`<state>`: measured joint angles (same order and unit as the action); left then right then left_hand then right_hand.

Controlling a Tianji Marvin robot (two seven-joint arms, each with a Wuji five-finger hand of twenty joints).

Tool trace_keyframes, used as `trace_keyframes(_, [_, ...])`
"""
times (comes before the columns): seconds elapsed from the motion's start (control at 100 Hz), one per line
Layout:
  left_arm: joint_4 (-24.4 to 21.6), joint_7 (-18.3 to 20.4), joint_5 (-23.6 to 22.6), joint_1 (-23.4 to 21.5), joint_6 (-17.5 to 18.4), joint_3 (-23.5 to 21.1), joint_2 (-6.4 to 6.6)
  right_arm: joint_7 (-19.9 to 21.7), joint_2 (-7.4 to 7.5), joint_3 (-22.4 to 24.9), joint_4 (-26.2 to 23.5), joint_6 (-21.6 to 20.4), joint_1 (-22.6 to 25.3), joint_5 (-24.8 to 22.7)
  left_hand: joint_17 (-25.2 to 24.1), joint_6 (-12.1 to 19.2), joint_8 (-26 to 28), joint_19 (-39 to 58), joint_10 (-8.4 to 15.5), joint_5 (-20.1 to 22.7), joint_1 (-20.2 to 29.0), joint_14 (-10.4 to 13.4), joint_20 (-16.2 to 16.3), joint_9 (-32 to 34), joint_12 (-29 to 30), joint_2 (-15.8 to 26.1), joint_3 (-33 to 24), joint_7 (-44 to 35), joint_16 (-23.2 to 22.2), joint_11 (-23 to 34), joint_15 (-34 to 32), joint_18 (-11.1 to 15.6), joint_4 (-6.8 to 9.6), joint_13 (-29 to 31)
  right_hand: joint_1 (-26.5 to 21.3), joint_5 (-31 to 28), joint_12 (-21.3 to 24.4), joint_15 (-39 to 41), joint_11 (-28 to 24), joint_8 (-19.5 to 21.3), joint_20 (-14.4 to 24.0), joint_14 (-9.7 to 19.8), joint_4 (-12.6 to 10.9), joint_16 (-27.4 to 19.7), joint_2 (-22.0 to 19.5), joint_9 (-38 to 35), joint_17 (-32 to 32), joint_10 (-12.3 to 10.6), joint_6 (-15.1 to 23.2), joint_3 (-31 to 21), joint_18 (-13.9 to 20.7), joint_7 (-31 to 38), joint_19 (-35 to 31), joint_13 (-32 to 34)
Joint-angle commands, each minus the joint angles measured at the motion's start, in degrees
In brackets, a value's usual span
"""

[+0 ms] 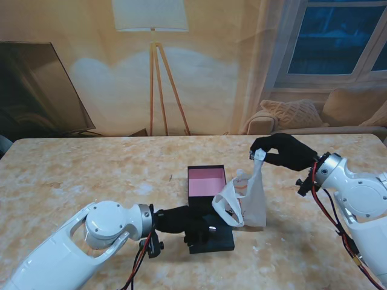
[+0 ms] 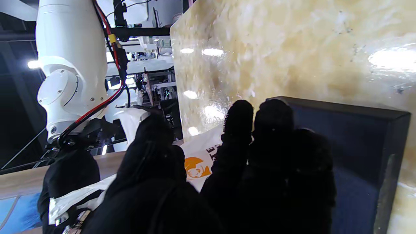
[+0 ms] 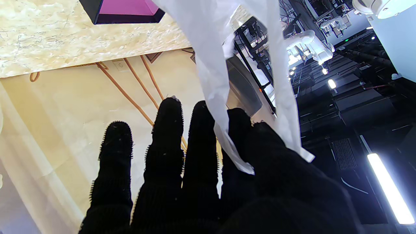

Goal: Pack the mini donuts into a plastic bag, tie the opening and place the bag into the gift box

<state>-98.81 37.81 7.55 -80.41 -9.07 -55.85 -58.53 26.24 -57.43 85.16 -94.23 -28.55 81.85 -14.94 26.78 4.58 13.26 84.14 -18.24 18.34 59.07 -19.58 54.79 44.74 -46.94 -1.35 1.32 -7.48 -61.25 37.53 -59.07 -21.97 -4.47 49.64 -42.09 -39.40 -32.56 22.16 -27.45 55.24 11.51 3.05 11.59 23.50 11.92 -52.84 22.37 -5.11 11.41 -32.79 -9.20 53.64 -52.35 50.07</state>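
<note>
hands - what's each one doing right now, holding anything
Left hand: moving above the gift box lid; part open, holding nothing.
Right hand: shut on the plastic bag handle, lifting it.

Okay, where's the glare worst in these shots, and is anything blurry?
Left wrist view: bright lamp reflections wash out the table, and the near robot hand is a black blur. Right wrist view: a ceiling light flares; the bag stays sharp. Stand view: evenly lit, soft.

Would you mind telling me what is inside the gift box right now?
The gift box shows only its bare pink lining. The white plastic bag hangs outside it from the right hand. Its near end is covered by the left hand.
</note>
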Motion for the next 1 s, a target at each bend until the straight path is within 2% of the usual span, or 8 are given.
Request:
trace_keyframes(0.0, [-1.4, -1.0, -0.7, -1.8, 0.8, -0.8, -0.4, 0.8, -0.24, -0.1, -0.5, 0.1, 0.7, 0.2, -0.5, 2.6, -0.8, -0.7, 0.4, -1.9, 1.2, -1.9, -0.9, -0.8, 1.3, 1.0, -0.1, 0.3, 1.1, -1.2, 1.0, 1.4, 1.27, 0.0, -7.7, -3.2, -0.7, 0.4, 0.2, 2.9, 0.2, 0.3, -2.7, 1.7, 0.2, -0.3, -0.4, 0.2, 14.9, -11.9, 0.0, 4.8, -0.9, -0.6])
trace_keyframes(0.18, [-5.1, -5.4, -7.1, -4.7, 0.7, -3.5, -0.59, 1.3, -0.15, -0.1, -0.5, 0.0, 0.8, 0.7, 1.0, 2.7, -1.0, -1.7, -1.3, -2.3, 0.4, -1.9, -3.1, -2.6, 4.9, 1.2, 0.0, -0.2, 3.1, -4.6, 2.9, 0.5, 1.32, 0.6, -7.6, -3.4, -0.8, 0.4, 0.2, 2.9, 0.1, 0.4, -2.6, 1.7, 0.4, -0.3, -0.6, 0.2, 14.9, -12.1, 0.0, 4.8, -0.7, -0.5])
trace_keyframes(0.32, [-6.2, -8.7, -11.7, -5.2, 1.5, -4.0, -0.97, 1.6, -0.09, -0.1, -0.5, 0.0, 0.9, 1.1, 1.2, 3.0, -1.1, -3.4, -2.4, -2.8, -1.0, -2.2, -5.5, -5.2, 7.9, 1.6, 0.1, -0.1, 5.1, -7.4, 4.9, -0.1, 1.34, 0.0, -7.5, -3.5, -0.8, 0.4, 0.2, 2.9, 0.2, 0.3, -2.6, 1.7, 0.5, -0.4, -0.5, 0.2, 14.9, -12.3, -0.1, 4.8, -0.8, -0.4])
trace_keyframes(0.54, [-7.2, -12.7, -17.0, -6.3, 4.7, -4.9, -1.39, 2.2, 0.07, -0.3, -0.7, -0.2, 1.3, 1.5, -1.9, 5.5, -0.7, -7.2, -3.6, -3.3, -5.7, -2.6, -7.8, -15.8, 11.7, 3.4, 0.9, 0.3, 6.4, -13.7, 8.6, -0.2, 1.04, -4.4, -7.4, -3.6, -0.8, 0.3, 0.3, 3.0, 0.1, 0.3, -2.5, 1.7, 0.7, -0.6, -0.7, 0.2, 15.0, -12.5, -0.1, 4.7, -0.7, -0.4])
trace_keyframes(0.62, [-7.8, -15.3, -20.0, -7.1, 6.1, -5.2, -1.74, 2.3, 0.11, -0.3, -0.8, -0.4, 1.4, 1.6, -3.0, 5.8, -0.5, -9.2, -4.1, -3.5, -7.1, -4.1, -8.6, -18.6, 15.2, 4.1, 0.8, 0.8, 8.2, -17.1, 12.0, -0.8, 0.97, -6.3, -7.4, -3.6, -0.8, 0.3, 0.4, 3.0, 0.2, 0.3, -2.5, 1.8, 0.7, -0.6, -0.4, 0.0, 15.0, -12.6, -0.2, 4.7, -0.9, -0.4])
trace_keyframes(0.71, [-8.5, -15.7, -22.3, -7.4, 6.7, -5.8, -1.66, 2.4, 0.16, -0.3, -0.8, -0.6, 1.5, 1.6, -5.5, 4.9, -0.3, -12.9, -4.9, -3.2, -8.2, -6.4, -9.7, -21.5, 19.7, 4.3, 0.9, 1.3, 11.5, -21.1, 17.1, -2.1, 0.91, -9.3, -7.3, -3.6, -0.9, 0.2, 0.4, 3.0, 0.1, 0.3, -2.4, 1.8, 0.8, -0.7, -0.5, 0.0, 15.0, -12.7, -0.2, 4.7, -0.8, -0.4])
trace_keyframes(0.84, [-9.0, -17.6, -24.3, -7.5, 8.0, -6.1, -1.94, 2.6, 0.18, -0.3, -0.8, -0.4, 1.5, 1.6, -7.6, 3.8, 0.4, -15.3, -4.3, -2.1, -8.4, -7.2, -10.0, -25.7, 24.8, 4.6, 0.8, 0.9, 15.1, -25.4, 21.8, -1.9, 0.92, -12.7, -7.3, -3.7, -1.0, 0.2, 0.5, 3.1, 0.1, 0.3, -2.4, 1.8, 0.8, -0.7, -0.6, 0.1, 15.0, -12.8, -0.2, 4.7, -0.7, -0.4])
trace_keyframes(0.99, [-9.3, -19.4, -25.2, -7.1, 8.9, -6.0, -2.31, 2.8, 0.19, -0.7, -0.7, -0.1, 1.2, 1.6, -9.9, 3.4, 1.4, -17.2, -3.2, -1.5, -8.5, -7.3, -10.0, -29.5, 28.1, 4.9, 0.8, 0.5, 18.4, -27.2, 25.9, -1.5, 0.96, -16.1, -7.3, -3.7, -1.0, 0.1, 0.5, 3.1, 0.1, 0.4, -2.4, 1.8, 0.8, -0.6, -0.7, 0.1, 15.0, -12.8, -0.1, 4.7, -0.7, -0.4])
